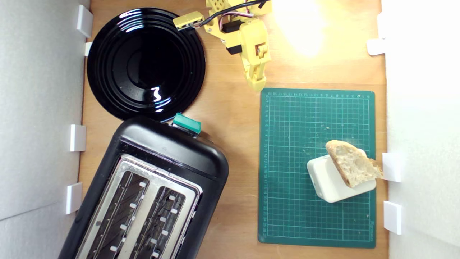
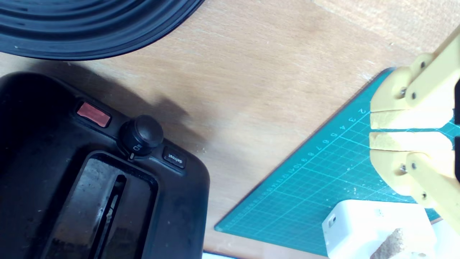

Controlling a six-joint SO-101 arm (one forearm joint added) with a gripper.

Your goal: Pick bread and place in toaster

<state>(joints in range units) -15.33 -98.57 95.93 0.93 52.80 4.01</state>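
The claw hangs over bare desk just off the near corner of the green cutting mat, and it has nothing in it. In the wrist view its two yellow fingers lie almost together, with only a thin slit of mat showing between them, so I'd call it closed or nearly so.

The bread is what matters next. It lies well away from the claw, diagonally across the mat toward its far side, propped on a white plastic box rather than flat on the mat. Its long axis runs slantwise, the crusty end toward the claw's side and the pointed end jutting out past the box on the side away from the claw. In the wrist view only a scrap of crust shows at the frame's edge, atop the box. My guess is the claw must open wide and travel across the mat before it can close across the slice's short dimension.

The toaster sits off to the other side of the claw, slots up and empty.

Counting: one slice of bread, one toaster with two slots, one box, one mat, one black plate, one arm.
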